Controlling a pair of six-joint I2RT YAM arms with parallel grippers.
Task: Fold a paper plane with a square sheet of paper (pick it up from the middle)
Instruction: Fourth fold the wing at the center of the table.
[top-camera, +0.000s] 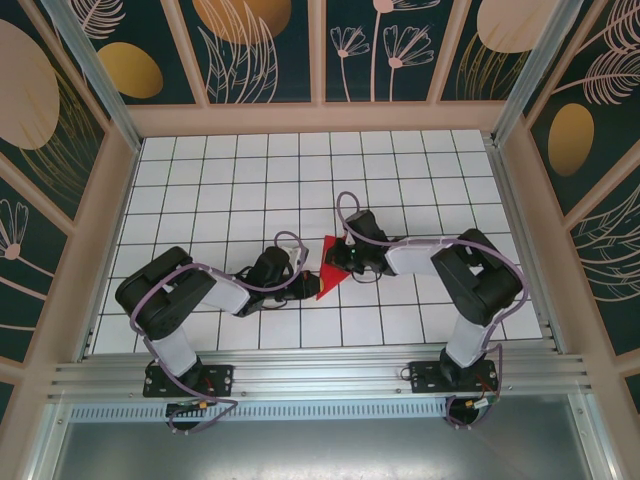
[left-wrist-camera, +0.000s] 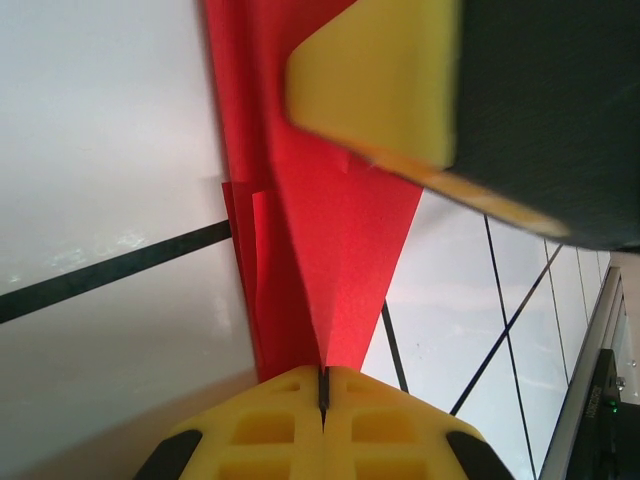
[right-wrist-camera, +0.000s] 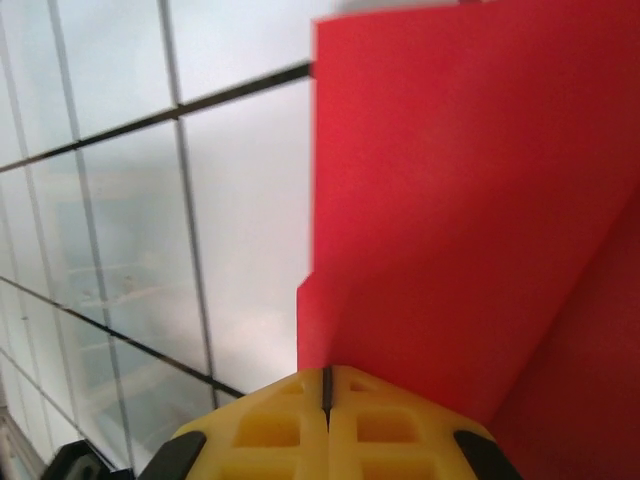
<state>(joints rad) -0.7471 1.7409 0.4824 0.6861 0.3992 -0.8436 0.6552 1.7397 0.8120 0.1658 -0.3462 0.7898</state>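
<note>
The square sheet of paper (top-camera: 329, 270) is a creased red wedge held just above the grid table between both arms. My left gripper (top-camera: 306, 288) is shut on its lower narrow end; in the left wrist view the folded red layers (left-wrist-camera: 340, 250) run straight into the closed yellow jaws of the left gripper (left-wrist-camera: 323, 388). My right gripper (top-camera: 340, 262) is shut on the wedge's upper right edge, and its yellow fingers (left-wrist-camera: 375, 80) show at the top of that view. In the right wrist view the broad red panel (right-wrist-camera: 470, 210) rises from the closed right gripper (right-wrist-camera: 326, 385).
The white grid table (top-camera: 220, 190) spreads out behind and to the left of the arms. Wooden frame walls (top-camera: 320, 118) enclose it at the back and sides. A metal rail (top-camera: 320, 372) runs along the near edge.
</note>
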